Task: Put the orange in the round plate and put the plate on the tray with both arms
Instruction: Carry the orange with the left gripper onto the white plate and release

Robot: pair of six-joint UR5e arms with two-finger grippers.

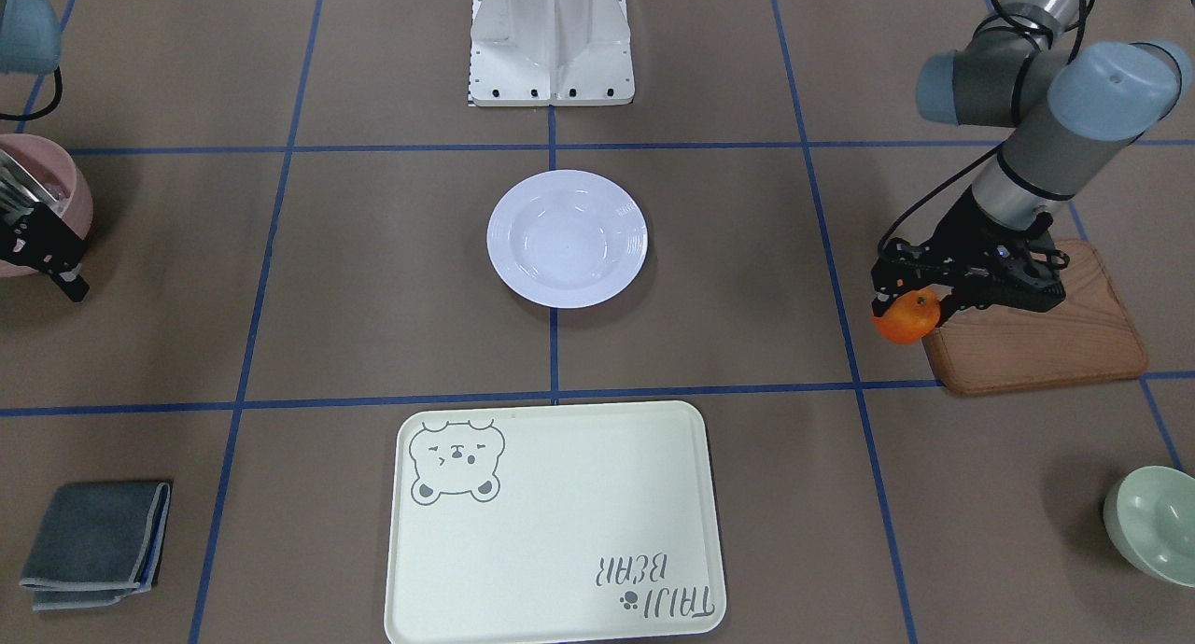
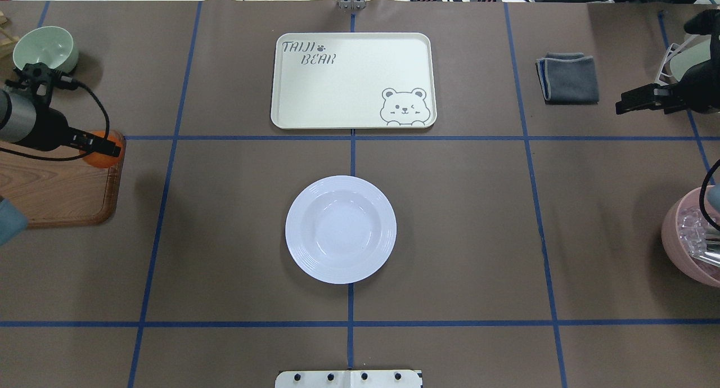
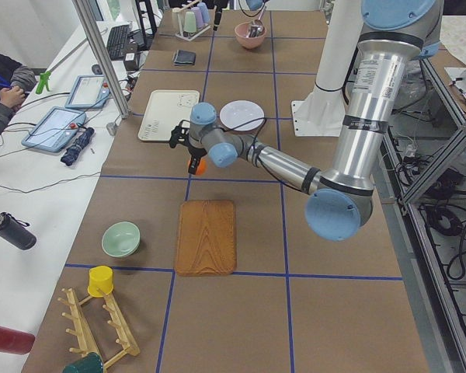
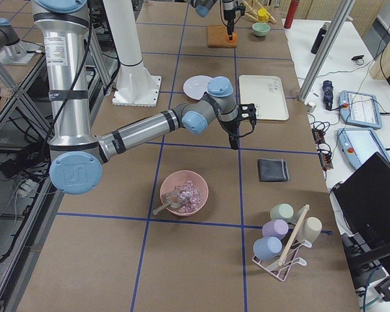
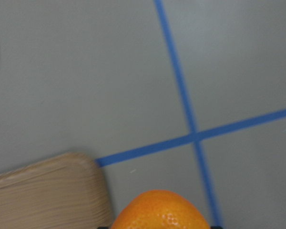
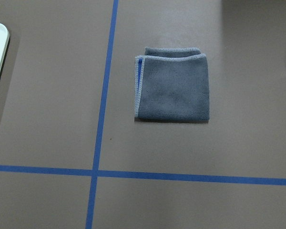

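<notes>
My left gripper (image 1: pixel 902 301) is shut on the orange (image 1: pixel 906 317), which hangs just above the corner of the wooden board (image 1: pixel 1036 341). The left wrist view shows the orange (image 5: pixel 159 211) at its bottom edge. The white round plate (image 2: pixel 340 229) sits empty at the table's centre. Beyond it lies the cream bear tray (image 2: pixel 351 81), with nothing on it. My right gripper (image 2: pixel 621 105) hovers far to the right near the grey cloth (image 2: pixel 568 77). Its fingertips are wide apart and hold nothing.
A pale green bowl (image 2: pixel 44 48) stands beyond the wooden board (image 2: pixel 56 185). On the right stands a pink bowl (image 2: pixel 689 239) filled with clear pieces. The white base mount (image 1: pixel 551 37) is on the robot's side of the plate. People sit at a side desk.
</notes>
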